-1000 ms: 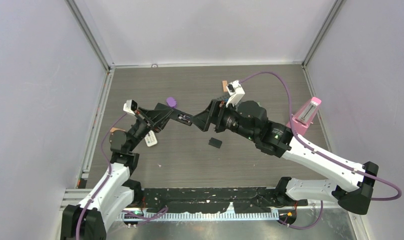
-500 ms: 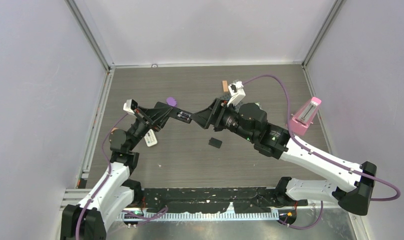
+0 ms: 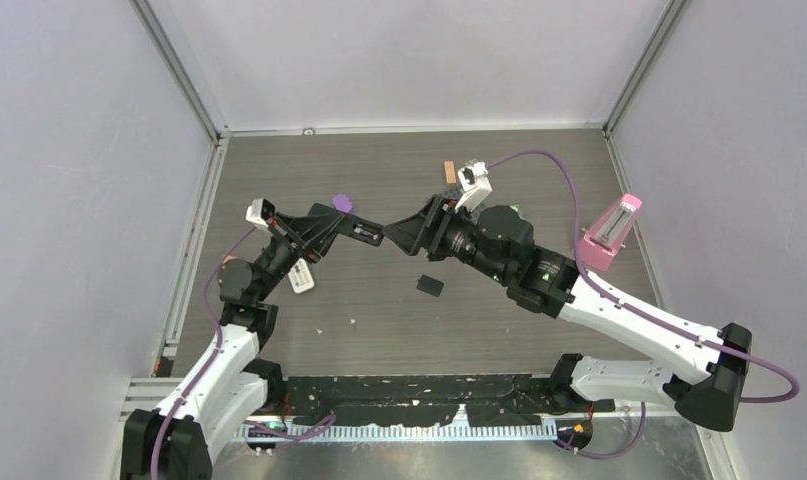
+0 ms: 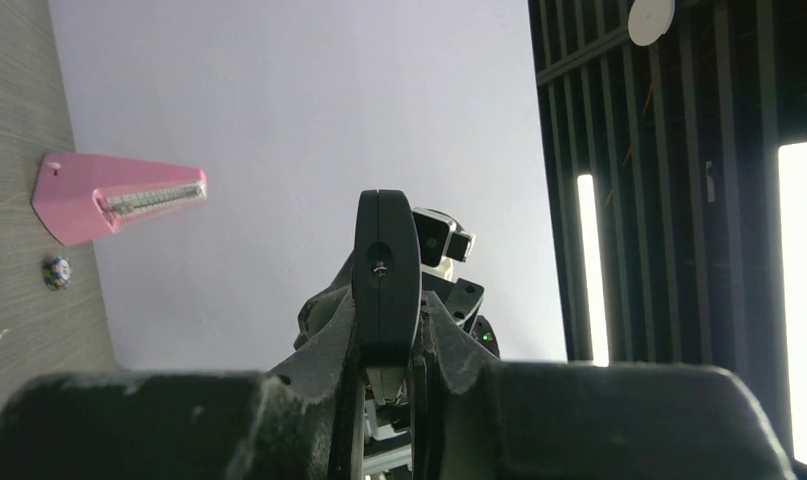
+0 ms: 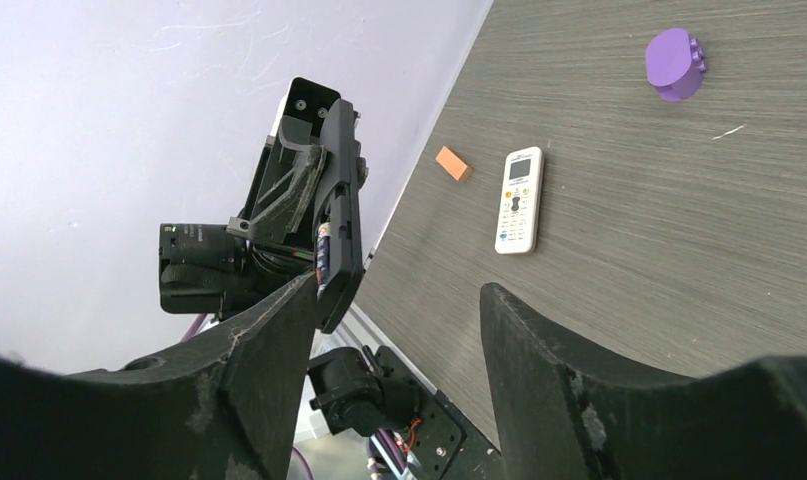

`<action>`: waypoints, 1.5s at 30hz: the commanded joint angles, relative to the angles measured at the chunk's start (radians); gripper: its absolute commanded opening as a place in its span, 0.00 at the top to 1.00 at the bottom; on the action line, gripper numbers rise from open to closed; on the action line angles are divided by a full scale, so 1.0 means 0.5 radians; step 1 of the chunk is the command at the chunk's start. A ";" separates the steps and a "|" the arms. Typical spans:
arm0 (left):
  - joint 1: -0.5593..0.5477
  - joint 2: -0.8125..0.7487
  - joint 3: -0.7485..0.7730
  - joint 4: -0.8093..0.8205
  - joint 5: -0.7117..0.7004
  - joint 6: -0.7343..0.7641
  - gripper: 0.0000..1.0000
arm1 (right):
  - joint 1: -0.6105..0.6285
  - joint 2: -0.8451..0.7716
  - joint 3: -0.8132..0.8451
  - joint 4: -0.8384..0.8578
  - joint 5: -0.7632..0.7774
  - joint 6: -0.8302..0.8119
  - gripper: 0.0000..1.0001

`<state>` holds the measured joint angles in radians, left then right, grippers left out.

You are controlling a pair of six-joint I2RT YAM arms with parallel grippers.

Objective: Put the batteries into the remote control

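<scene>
My left gripper (image 3: 331,229) is shut on a black remote control (image 3: 365,235) and holds it above the table, its free end pointing right. In the left wrist view the remote (image 4: 386,262) stands end-on between my left gripper's (image 4: 387,345) fingers. My right gripper (image 3: 400,233) is open and empty, right at the remote's free end. In the right wrist view the remote (image 5: 341,215) sits just beyond the left finger of my right gripper (image 5: 399,292). A small cell (image 5: 322,248) shows in its open compartment. No other batteries show.
A black battery cover (image 3: 430,285) lies on the table below the grippers. A white remote (image 3: 300,277) lies under my left arm. A purple piece (image 3: 343,204), an orange block (image 3: 449,171) and a pink metronome (image 3: 611,232) are farther off.
My right gripper has stayed almost in place, at the remote's free end. My left gripper and the remote have stayed in place.
</scene>
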<state>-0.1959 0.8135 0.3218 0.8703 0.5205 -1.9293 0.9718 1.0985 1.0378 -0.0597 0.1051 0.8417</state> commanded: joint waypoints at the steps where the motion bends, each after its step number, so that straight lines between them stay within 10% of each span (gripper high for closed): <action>1: -0.003 -0.024 0.019 -0.012 -0.038 0.166 1.00 | -0.011 0.001 0.052 0.061 0.013 -0.053 0.33; 11: 0.086 -0.012 0.129 -1.045 -0.070 1.202 1.00 | -0.012 0.212 0.203 -0.580 0.023 -0.465 0.27; 20: 0.134 -0.042 0.609 -2.246 -0.716 2.182 1.00 | 0.176 0.648 0.231 -0.652 -0.133 -1.018 0.30; 32: 0.170 0.019 0.877 -2.543 -1.082 2.543 1.00 | 0.621 1.430 0.634 -0.674 -0.385 -1.892 0.28; 45: 0.243 0.053 0.934 -2.535 -0.925 2.547 1.00 | 0.765 1.905 1.011 -0.726 -0.456 -1.968 0.40</action>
<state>-0.0891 0.8394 0.7387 -0.4168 0.0269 -0.6724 1.3453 2.0254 1.4803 -0.4206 -0.1116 -0.1219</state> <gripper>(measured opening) 0.160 0.642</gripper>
